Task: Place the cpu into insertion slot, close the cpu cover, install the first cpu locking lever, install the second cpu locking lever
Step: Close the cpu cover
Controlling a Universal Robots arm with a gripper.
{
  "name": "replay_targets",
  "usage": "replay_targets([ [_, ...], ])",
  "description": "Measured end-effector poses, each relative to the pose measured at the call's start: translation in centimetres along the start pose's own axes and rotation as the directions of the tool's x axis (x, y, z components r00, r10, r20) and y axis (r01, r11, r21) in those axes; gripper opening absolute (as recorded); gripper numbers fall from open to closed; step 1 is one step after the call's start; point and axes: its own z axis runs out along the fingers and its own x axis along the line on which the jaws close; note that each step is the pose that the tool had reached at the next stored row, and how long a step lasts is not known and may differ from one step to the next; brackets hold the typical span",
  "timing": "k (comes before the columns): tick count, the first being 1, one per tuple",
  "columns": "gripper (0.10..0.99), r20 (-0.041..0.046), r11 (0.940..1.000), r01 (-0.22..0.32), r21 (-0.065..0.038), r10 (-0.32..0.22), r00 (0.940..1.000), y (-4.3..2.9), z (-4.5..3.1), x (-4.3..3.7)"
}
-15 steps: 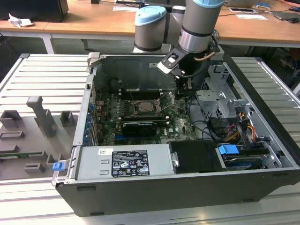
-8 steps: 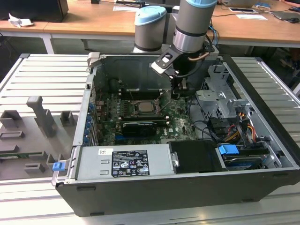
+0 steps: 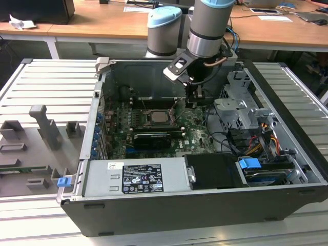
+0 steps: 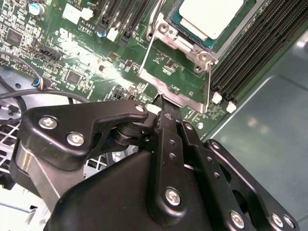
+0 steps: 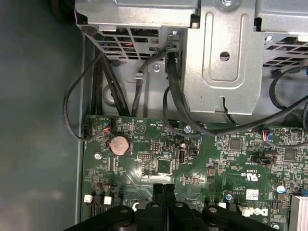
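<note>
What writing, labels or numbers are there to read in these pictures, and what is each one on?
Black label on the grey power supply box, exterior view: lines of print and symbols, too small to read.
Green circuit board, both wrist views: tiny white lettering beside the parts, too small to read.
White sticker on that board, first wrist view: too small to read.
Nothing can be quoted with certainty.

A ribbed metal table [image 3: 51, 82] carries everything. An open black computer case [image 3: 205, 215] lies on its side on the slats, across the middle and towards the exterior view's right. Just beside it, at the exterior view's left, lies a flat grey fixture [image 3: 25, 166] with raised blocks and one upright post [image 3: 45, 125].
</note>
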Motion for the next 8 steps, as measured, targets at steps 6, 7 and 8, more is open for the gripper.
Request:
replay_targets([
  [6,0.106,0.0001,1.0000,0.000,0.000,0.000,1.0000,-0.47,0.01,0.02],
  [7,0.106,0.0001,1.0000,0.000,0.000,0.000,1.0000,-0.55,0.01,0.03],
  [8,0.106,0.0000,1.0000,0.000,0.000,0.000,1.0000,-0.63,0.01,0.03],
])
